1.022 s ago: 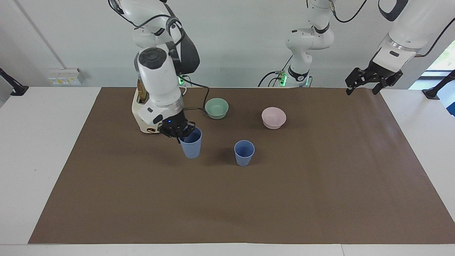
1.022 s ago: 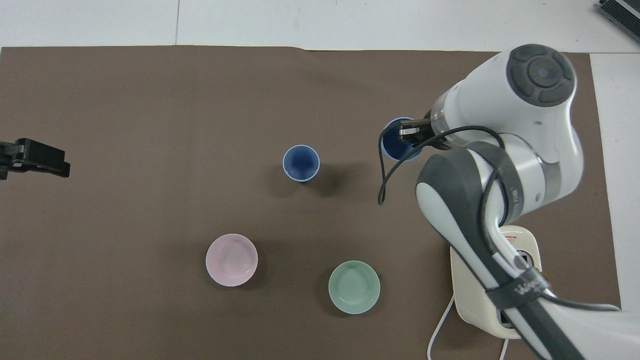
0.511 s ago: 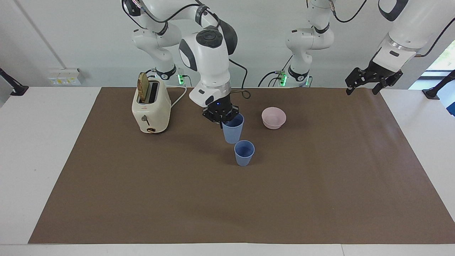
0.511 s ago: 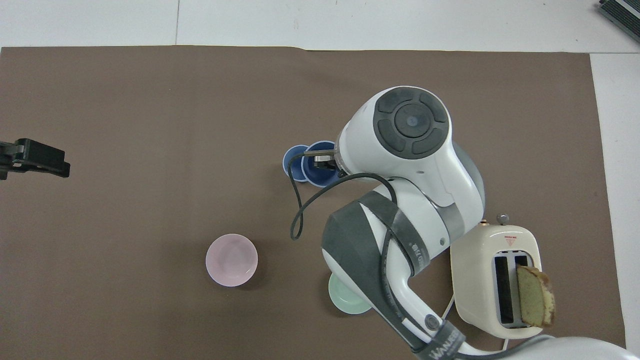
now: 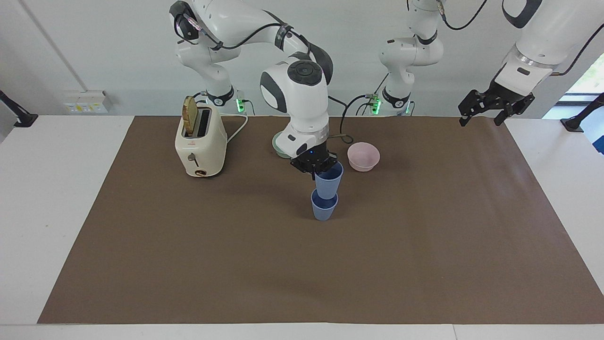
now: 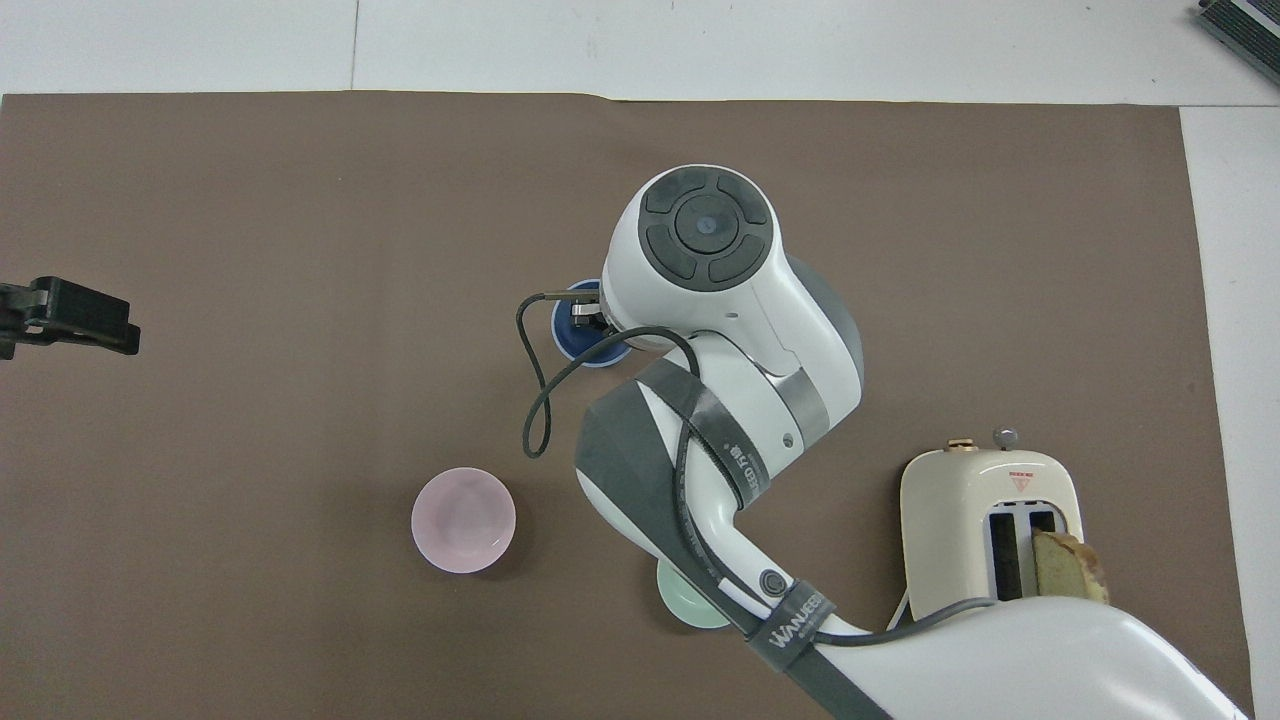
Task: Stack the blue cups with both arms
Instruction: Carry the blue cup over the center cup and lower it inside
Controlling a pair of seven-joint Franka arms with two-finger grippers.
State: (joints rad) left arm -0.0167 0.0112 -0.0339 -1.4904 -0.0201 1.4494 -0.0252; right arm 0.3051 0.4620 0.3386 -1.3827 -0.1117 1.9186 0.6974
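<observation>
While pinched shut on its rim by the right gripper (image 5: 315, 171), held blue cup (image 5: 328, 181) hangs upright at frame centre, directly above standing blue cup (image 5: 324, 208), bases nearly nesting. Left gripper (image 5: 495, 109), upper right of frame, waits with fingers spread, holding nothing.

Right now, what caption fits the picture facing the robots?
Right pincer lowers a held blue cup into the standing blue cup; left pincer waits open.

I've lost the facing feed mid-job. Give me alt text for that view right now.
The right gripper, shut on a blue cup's rim, holds it with its base at the mouth of a second blue cup standing mid-table. The left gripper waits, open, over the table's edge; a pink bowl and toaster sit nearer the robots.
</observation>
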